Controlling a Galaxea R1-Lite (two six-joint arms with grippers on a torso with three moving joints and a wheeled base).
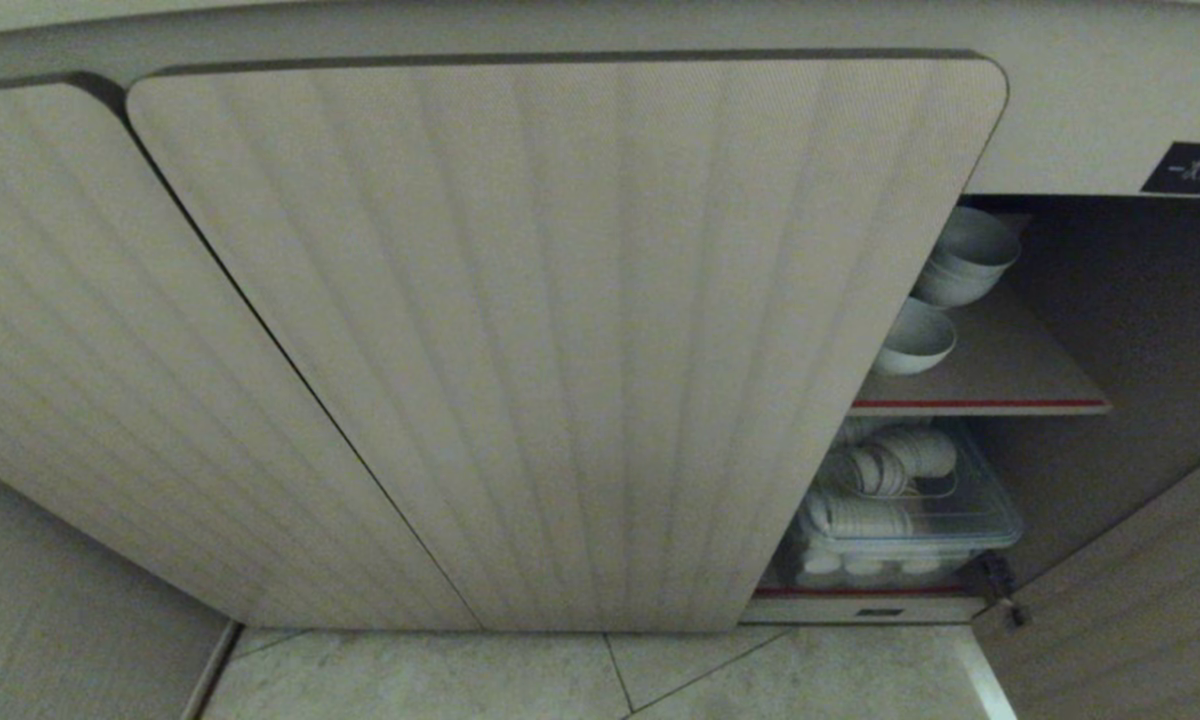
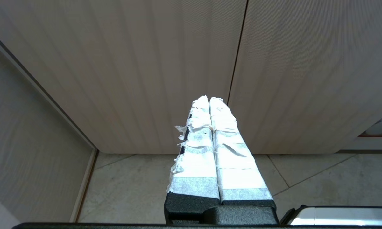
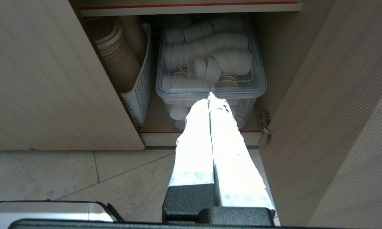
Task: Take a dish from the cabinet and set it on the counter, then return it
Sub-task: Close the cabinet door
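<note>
1. Ribbed beige doors of the cabinet (image 1: 560, 340) fill the head view, nearest the camera; the right-hand door (image 1: 1150, 620) is swung open, baring the shelves behind it.
2. On the red-edged upper shelf (image 1: 1000, 370) sits the dish (image 1: 915, 338), a single white bowl, just in front of a nested stack of bowls (image 1: 965, 258). Nothing grips it.
3. Below, a clear lidded tub (image 3: 210, 63) of white lids stands beside a white slotted basket (image 3: 140, 92) of stacked cups.
4. The right gripper (image 3: 209, 99) hangs before the lower compartment, low over the tiled floor (image 3: 67, 168), its taped fingers pressed together on nothing. It is well apart from the dish.
5. The left gripper (image 2: 209, 100) faces the closed doors, fingers likewise pressed together and empty.
6. The counter is not in view.
7. Judged from this, only the opening of the door is done. Reaching up to the upper shelf, grasping the dish, setting it on the counter and returning it all remain.
</note>
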